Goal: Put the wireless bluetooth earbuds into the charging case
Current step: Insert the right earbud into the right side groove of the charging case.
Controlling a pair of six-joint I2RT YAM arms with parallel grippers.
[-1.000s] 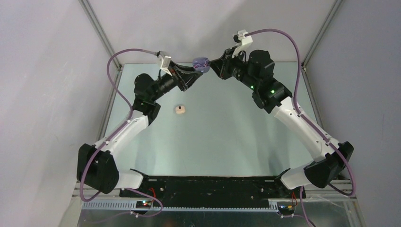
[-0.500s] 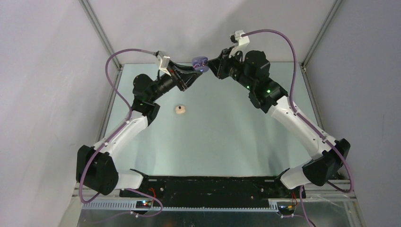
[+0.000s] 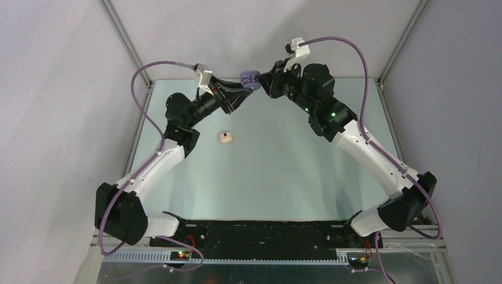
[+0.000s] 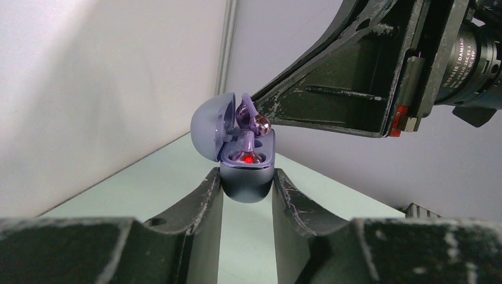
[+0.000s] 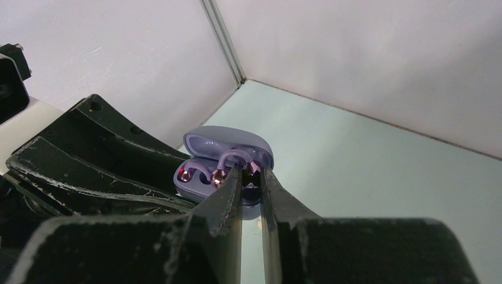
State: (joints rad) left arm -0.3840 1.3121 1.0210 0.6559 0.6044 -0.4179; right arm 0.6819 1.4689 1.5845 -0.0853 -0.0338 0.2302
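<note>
We're up at the far edge of the table (image 3: 284,171), where both arms meet in mid-air. The left claw (image 4: 245,177) is clamped on the base of the purple charging case (image 4: 247,184), holding it upright with its mouth facing up and its lid (image 4: 208,124) swung open. The right claw (image 5: 250,176) comes in from the other side. Its fingers are nearly together, pinching what we take to be the loose earbud (image 5: 234,155) right at the tips.

Here's what matters. That loose earbud sits just over the case's open mouth, on the side nearer the right arm. Whether it touches the rim or hangs just clear, we can't tell. Its curved hook arches toward the middle of the case, so its long axis runs along the case's width. The free pocket lies straight below the tips. We judge the next move to be a short push down by the right arm, with the left one simply holding firm.

Now the count: one purple case and two purple earbuds. The seated earbud (image 5: 188,174) already lies in the pocket farther from the right claw, and the loose one makes two. Down on the table, well apart from all this, lies one small cream piece (image 3: 225,137). It's too small to say whether it's a case or an earbud. No other earbuds are showing.
</note>
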